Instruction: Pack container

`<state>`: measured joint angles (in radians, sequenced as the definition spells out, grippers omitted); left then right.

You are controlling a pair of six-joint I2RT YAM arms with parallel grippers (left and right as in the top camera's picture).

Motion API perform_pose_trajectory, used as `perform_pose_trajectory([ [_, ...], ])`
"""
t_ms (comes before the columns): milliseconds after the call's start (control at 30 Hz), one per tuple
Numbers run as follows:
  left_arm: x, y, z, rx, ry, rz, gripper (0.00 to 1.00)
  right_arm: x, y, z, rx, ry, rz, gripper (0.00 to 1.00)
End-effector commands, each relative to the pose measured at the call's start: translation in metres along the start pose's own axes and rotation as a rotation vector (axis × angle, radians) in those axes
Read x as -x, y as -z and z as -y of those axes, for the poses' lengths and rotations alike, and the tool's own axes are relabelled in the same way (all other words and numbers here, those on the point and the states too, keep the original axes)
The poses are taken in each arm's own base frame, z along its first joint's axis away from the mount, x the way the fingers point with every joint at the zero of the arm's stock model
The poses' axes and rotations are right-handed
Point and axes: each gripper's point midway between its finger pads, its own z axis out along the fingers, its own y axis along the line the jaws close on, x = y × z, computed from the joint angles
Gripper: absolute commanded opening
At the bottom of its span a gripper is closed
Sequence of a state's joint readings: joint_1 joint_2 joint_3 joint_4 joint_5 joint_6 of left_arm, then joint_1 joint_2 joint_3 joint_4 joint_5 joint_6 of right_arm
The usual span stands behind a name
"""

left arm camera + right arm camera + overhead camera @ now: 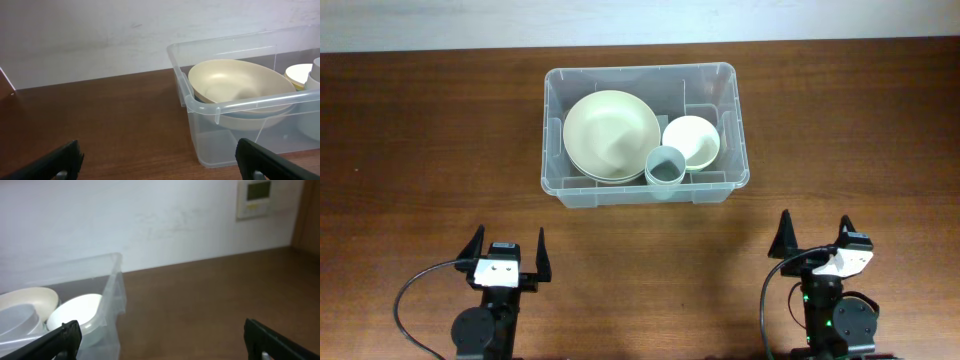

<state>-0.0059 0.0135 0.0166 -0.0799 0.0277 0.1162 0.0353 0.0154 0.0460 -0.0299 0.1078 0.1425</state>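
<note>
The clear plastic container stands at the middle back of the table. Inside it are large cream bowls, stacked, a small white bowl and a grey cup. The container and the large bowl also show in the left wrist view. In the right wrist view the container's corner and the small white bowl show at the left. My left gripper and right gripper are open and empty near the front edge, well short of the container.
The brown wooden table runs to a pale wall at the back. A wall thermostat shows in the right wrist view. Black cables loop beside each arm base.
</note>
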Motion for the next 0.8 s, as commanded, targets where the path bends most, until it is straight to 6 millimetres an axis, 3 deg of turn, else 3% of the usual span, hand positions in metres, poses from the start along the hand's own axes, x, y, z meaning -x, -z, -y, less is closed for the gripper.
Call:
perform_pose_trajectory([
  [0,-0.001,0.000,0.001,-0.009,-0.005,0.003,1.00,-0.007,-0.002,-0.007,0.050,0.040,0.013,0.99],
  [167,-0.001,0.000,0.001,-0.009,-0.005,0.003,1.00,-0.009,-0.002,-0.008,0.058,0.041,0.001,0.99],
  [333,-0.001,0.000,0.001,-0.009,-0.005,0.003,1.00,-0.030,-0.001,-0.007,0.056,0.047,-0.085,0.99],
  [767,-0.001,0.000,0.001,-0.009,-0.005,0.003,1.00,-0.030,-0.001,-0.007,0.056,0.047,-0.085,0.99],
])
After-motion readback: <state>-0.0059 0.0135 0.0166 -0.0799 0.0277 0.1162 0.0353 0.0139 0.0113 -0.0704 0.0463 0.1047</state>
